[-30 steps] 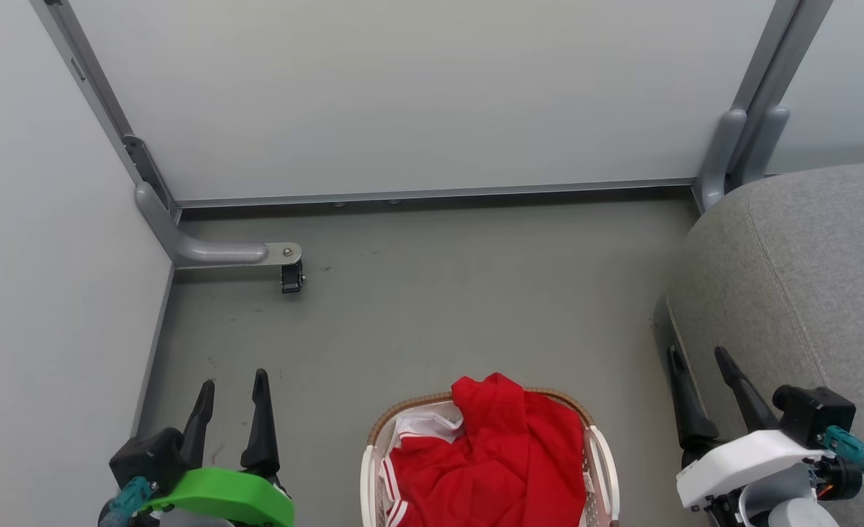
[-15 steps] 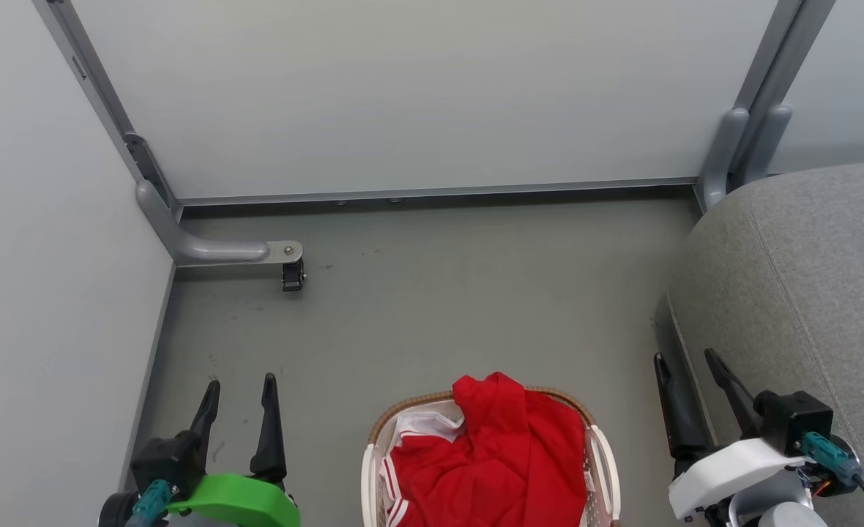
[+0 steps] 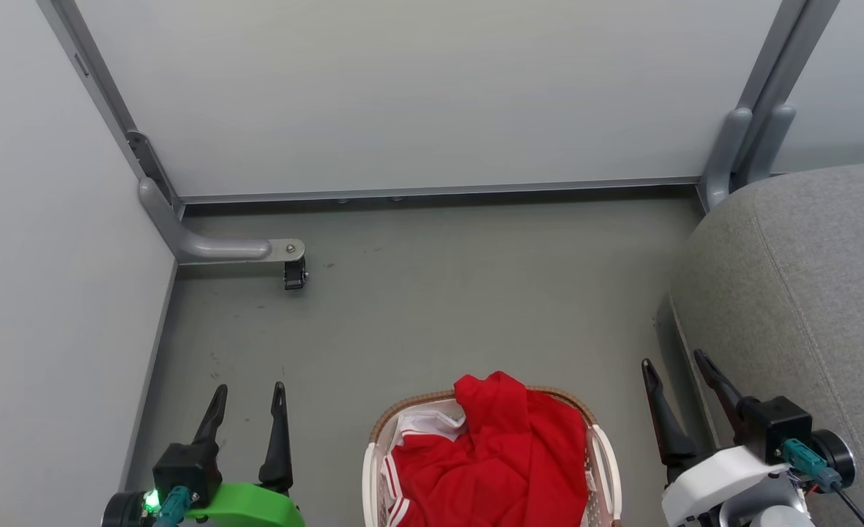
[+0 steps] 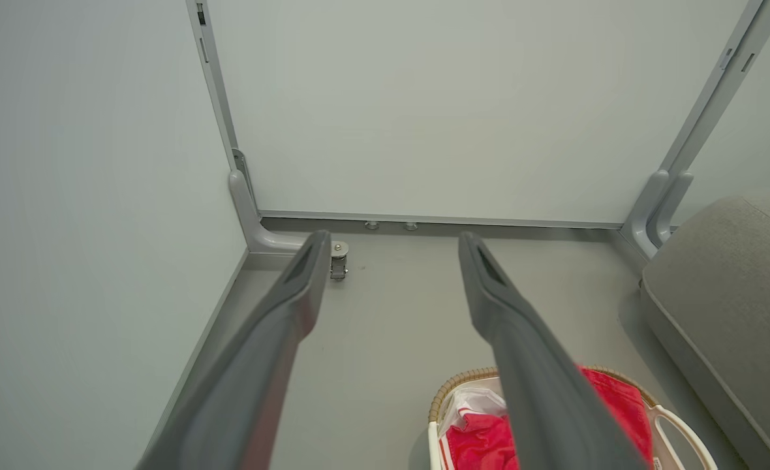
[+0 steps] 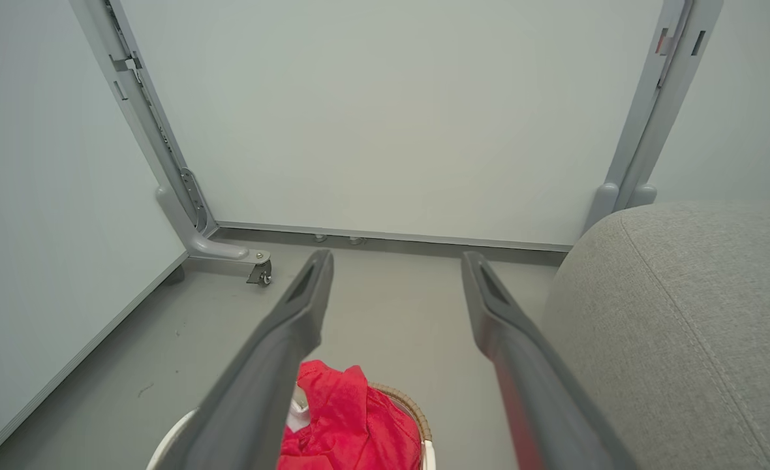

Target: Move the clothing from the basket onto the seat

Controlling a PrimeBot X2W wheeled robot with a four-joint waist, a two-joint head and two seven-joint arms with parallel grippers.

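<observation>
A pale grey wall panel (image 3: 36,256) closes the left side. From its lower corner a grey metal foot (image 3: 216,251) with a small black caster (image 3: 295,276) reaches out over the dull grey-green floor (image 3: 461,293), which bears a few faint scuffs. The left gripper (image 3: 250,388) hangs near that panel, its two dark fingers spread wide with nothing between them. A second pale panel (image 3: 417,95) shuts off the back. At the near edge the basket (image 3: 410,405) stands on the floor, the clothing (image 3: 498,454) heaped inside it with one red fold over the far rim. The right gripper (image 3: 672,359), likewise wide and empty, is between the basket and the seat (image 3: 805,278), a grey woven cushion on the right beside a grey post (image 3: 750,139).
</observation>
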